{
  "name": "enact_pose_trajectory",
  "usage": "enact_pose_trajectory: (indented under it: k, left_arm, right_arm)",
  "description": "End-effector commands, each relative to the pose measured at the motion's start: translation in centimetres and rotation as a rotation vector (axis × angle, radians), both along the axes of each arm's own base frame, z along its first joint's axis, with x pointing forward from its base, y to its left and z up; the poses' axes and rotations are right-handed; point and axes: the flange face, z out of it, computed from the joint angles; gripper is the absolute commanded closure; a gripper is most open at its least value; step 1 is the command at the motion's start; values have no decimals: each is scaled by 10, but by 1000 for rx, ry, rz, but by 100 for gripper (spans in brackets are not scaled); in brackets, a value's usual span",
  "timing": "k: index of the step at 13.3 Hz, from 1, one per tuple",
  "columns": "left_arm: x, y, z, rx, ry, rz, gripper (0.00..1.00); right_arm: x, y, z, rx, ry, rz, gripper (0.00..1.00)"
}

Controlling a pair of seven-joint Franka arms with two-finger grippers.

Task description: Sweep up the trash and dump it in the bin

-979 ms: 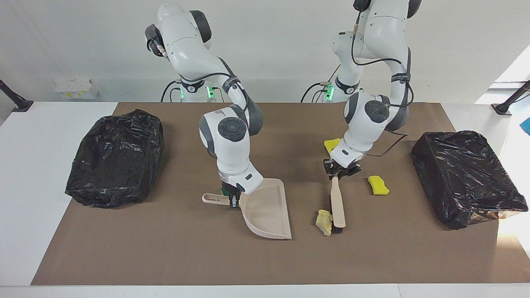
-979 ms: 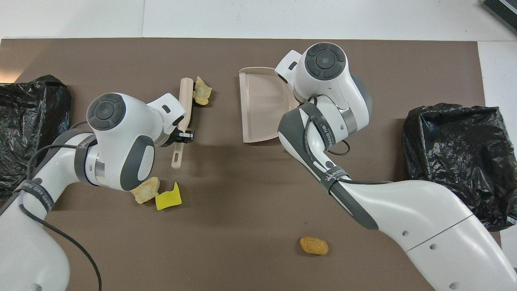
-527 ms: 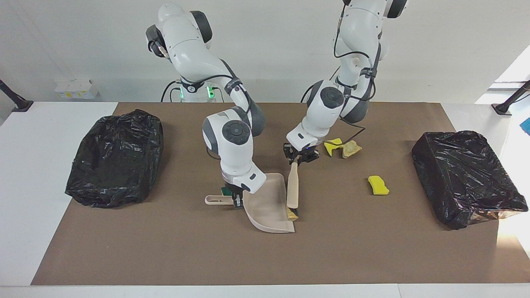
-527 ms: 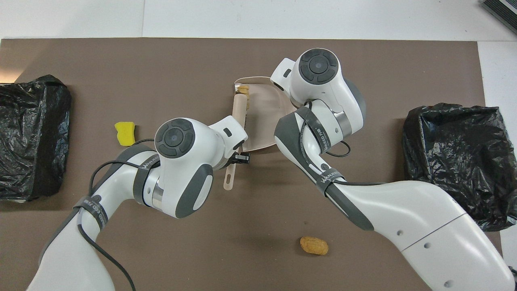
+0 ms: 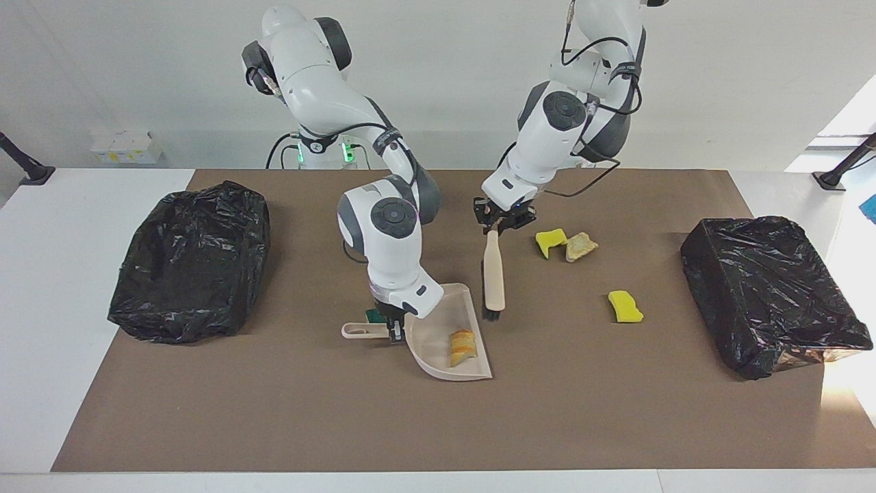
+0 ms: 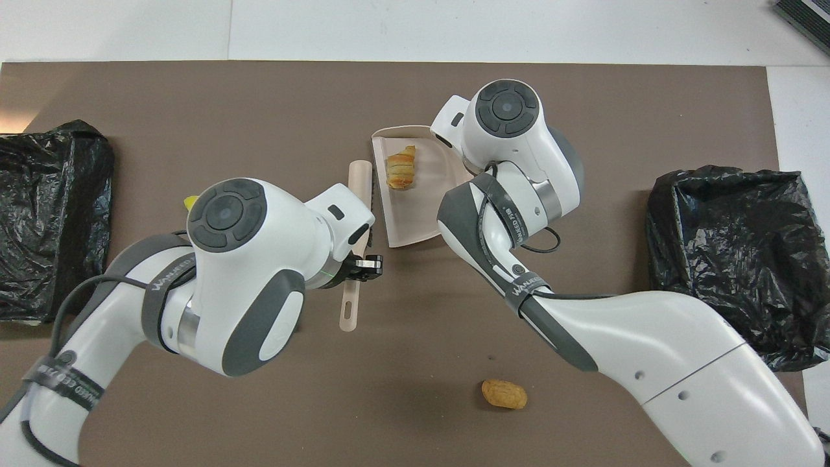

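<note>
In the overhead view the left arm [image 6: 220, 285] covers most of the scraps toward its own end of the table: only a sliver of one yellow sponge piece [image 6: 190, 202] shows past its wrist, and the two scraps [image 5: 565, 244] seen together in the facing view are wholly hidden there. The right arm [image 6: 512, 155] covers the dustpan handle [image 5: 359, 331] and the right gripper [image 5: 391, 327] from above. The left gripper [image 6: 360, 264] is half under its own wrist. The golden-brown chunk [image 6: 504, 394] near the robots' edge is hidden in the facing view. The picture's edge cuts off one black bin [image 6: 39, 214]
</note>
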Motion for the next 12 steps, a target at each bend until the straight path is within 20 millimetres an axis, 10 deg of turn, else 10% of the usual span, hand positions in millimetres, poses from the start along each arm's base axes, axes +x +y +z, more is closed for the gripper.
enact_pose_trajectory:
  k: [1,8,12]
  left_arm:
    - [2,45,0,126,53,185,100]
    - [8,208,-39,251,85,556,100]
    - [-4,242,-70,232,87,385,100]
  right_arm:
    - [-11,-4,4,-30,36,64,100]
    - [-101,68,28,-141,133,-78,100]
    - [-127,91,27,-145,116,-164,100]
